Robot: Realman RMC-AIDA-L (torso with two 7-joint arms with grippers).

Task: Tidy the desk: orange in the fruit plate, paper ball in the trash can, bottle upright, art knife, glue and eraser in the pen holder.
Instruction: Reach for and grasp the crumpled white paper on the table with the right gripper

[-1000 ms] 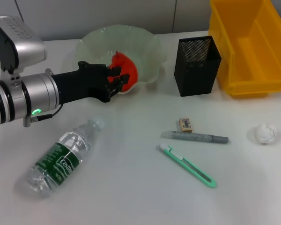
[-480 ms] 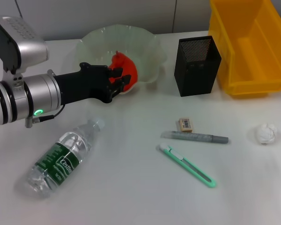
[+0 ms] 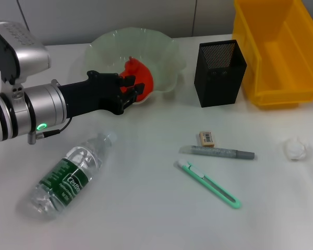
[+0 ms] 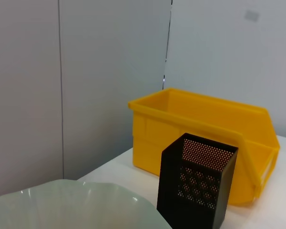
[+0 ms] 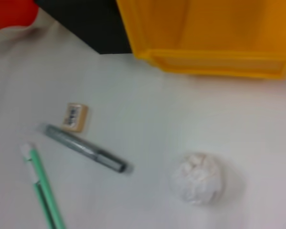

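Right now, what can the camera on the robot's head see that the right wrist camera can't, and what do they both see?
Only the head view shows the left hand at the orange in the fruit plate, plus the water bottle lying on its side. The right wrist view shows nothing the head view lacks; it just looks closer. Both show the paper ball, the eraser, the grey glue pen, the green art knife, the yellow bin and the black pen holder.
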